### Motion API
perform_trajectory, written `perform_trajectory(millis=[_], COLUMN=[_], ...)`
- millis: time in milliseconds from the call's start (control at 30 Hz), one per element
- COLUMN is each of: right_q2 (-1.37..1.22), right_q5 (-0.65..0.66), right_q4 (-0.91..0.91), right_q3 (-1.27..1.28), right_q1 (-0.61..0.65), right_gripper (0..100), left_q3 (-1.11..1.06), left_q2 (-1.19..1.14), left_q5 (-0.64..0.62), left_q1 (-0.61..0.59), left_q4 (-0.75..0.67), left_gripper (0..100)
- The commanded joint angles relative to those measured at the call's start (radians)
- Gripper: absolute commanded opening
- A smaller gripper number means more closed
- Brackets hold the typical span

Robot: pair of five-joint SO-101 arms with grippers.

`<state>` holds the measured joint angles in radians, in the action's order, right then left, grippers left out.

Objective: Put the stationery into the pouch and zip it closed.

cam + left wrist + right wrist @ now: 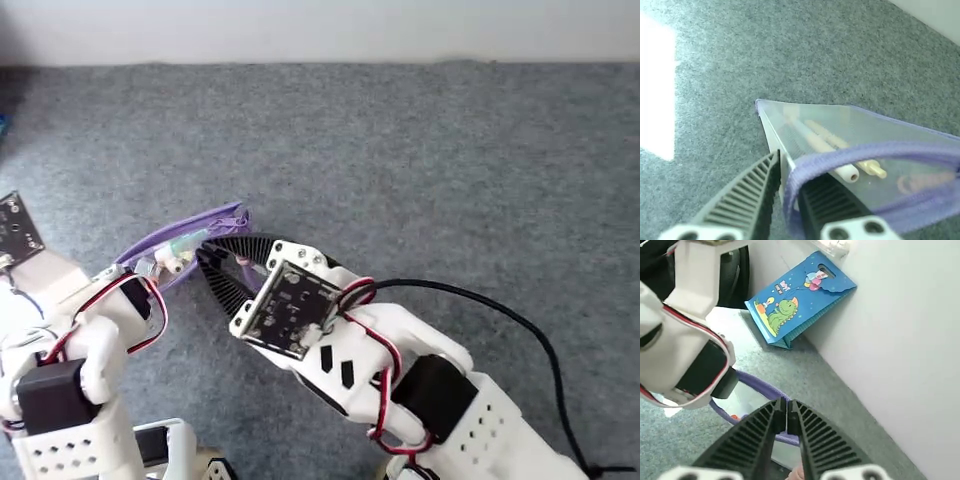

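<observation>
purple-rimmed pouch [880, 125] grasped by left claw [790, 170], pens [822, 147] inside in left wrist view, right claw [786, 405] clenched

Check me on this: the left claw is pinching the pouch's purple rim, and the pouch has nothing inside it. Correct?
Only the last part is wrong. The left claw does pinch the purple rim of the pouch, but the pouch is not empty: the left wrist view shows cream-coloured pens lying inside it.

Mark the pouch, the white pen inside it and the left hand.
pouch [885, 127]: left wrist view, clear side panel.
white pen [824, 150]: left wrist view, mid barrel.
left hand [790, 172]: left wrist view, between the fingertips, at the pinched purple rim.
</observation>
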<state>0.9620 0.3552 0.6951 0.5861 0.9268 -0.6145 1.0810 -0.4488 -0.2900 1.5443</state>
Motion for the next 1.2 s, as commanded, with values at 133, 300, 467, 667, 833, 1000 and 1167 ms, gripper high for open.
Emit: perform_trajectory(millis=[133,300,467,667,833,1000,1167], right_q2=[0.143,0.217,0.236,0.234,0.182,0.070,-0.041], right_q5=[-0.058,-0.183,-0.216,-0.288,-0.384,-0.525,-0.546], right_q4=[0.079,0.090,0.108,0.383,0.536,0.479,0.358], right_q3=[-0.081,-0.087,-0.017,-0.006,0.015,0.018,0.014], right_q1=[-0.262,-0.567,-0.809,-0.794,-0.585,-0.348,-0.191], right_gripper=[1.2,1.2,1.3,16.5,37.6,37.9,37.9], left_q3=[0.007,0.007,0.004,0.001,0.001,0.001,0.001], left_q2=[-0.005,-0.005,-0.005,-0.005,-0.005,-0.005,-0.005], left_q5=[-0.011,-0.011,-0.011,-0.011,-0.011,-0.011,-0.011], left_q1=[-0.006,-0.002,0.000,0.000,0.000,0.000,0.000], left_q4=[-0.015,-0.018,-0.020,-0.032,-0.032,-0.029,-0.028], left_gripper=[1,1,1,1,1,1,1])
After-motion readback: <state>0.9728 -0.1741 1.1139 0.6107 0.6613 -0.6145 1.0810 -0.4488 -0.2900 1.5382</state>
